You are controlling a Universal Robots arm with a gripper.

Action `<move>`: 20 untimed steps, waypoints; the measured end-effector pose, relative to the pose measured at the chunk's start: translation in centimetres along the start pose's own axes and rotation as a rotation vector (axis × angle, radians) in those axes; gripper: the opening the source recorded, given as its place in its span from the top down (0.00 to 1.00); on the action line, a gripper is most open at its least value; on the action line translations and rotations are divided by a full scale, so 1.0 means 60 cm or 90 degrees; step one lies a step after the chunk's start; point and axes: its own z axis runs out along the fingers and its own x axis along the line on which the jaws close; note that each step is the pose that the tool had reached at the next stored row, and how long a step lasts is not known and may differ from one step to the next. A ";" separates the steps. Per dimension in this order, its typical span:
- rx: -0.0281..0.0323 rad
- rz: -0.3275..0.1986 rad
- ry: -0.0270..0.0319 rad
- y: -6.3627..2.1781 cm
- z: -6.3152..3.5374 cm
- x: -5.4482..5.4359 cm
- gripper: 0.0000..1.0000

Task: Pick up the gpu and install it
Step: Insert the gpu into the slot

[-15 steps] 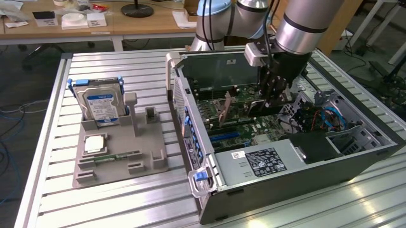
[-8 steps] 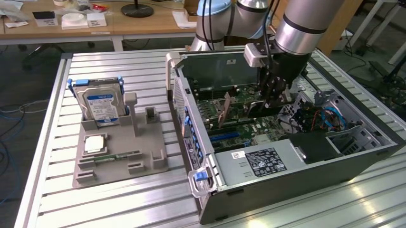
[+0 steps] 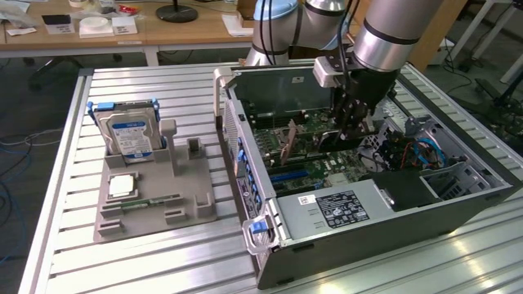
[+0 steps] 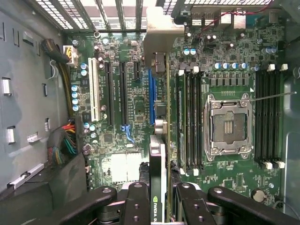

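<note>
Right now the arm reaches down into the open computer case (image 3: 372, 211), which lies on its side on the slatted metal table (image 3: 57, 245). The gripper (image 3: 353, 125) is low inside the case, over the green motherboard (image 4: 126, 117). Its fingers (image 4: 138, 204) are drawn partway together and pinch the gpu (image 3: 331, 142) from both flat sides.

From the wrist view the gpu (image 4: 157, 159) is seen edge-on, a thin card standing upright between the two black fingers, with a green logo patch on its near edge. It runs away from the gripper (image 4: 157, 201) towards the slotted rear wall of the case, where its silvery bracket (image 4: 161, 23) sits. The card lines up with the long blue slot (image 4: 151, 93) and stands just beside the row of memory slots (image 4: 190, 122); the empty processor socket (image 4: 227, 124) lies farther off on that same side. Whether the card's lower edge is pressed home in the slot I cannot tell from where I stand.

Over on the exterior view's left, well apart from the case, a grey holder (image 3: 155, 202) sits on the table with the hard drive (image 3: 131, 138) standing upright in it, a square chip (image 3: 122, 184) lying flat, and a narrow green memory stick (image 3: 151, 201) just beside the chip.
</note>
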 end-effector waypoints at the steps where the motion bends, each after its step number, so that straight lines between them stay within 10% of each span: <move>1: 0.0002 0.000 -0.0001 0.003 0.000 0.000 0.73; 20: 0.0093 -0.002 -0.0006 0.035 0.009 0.002 0.73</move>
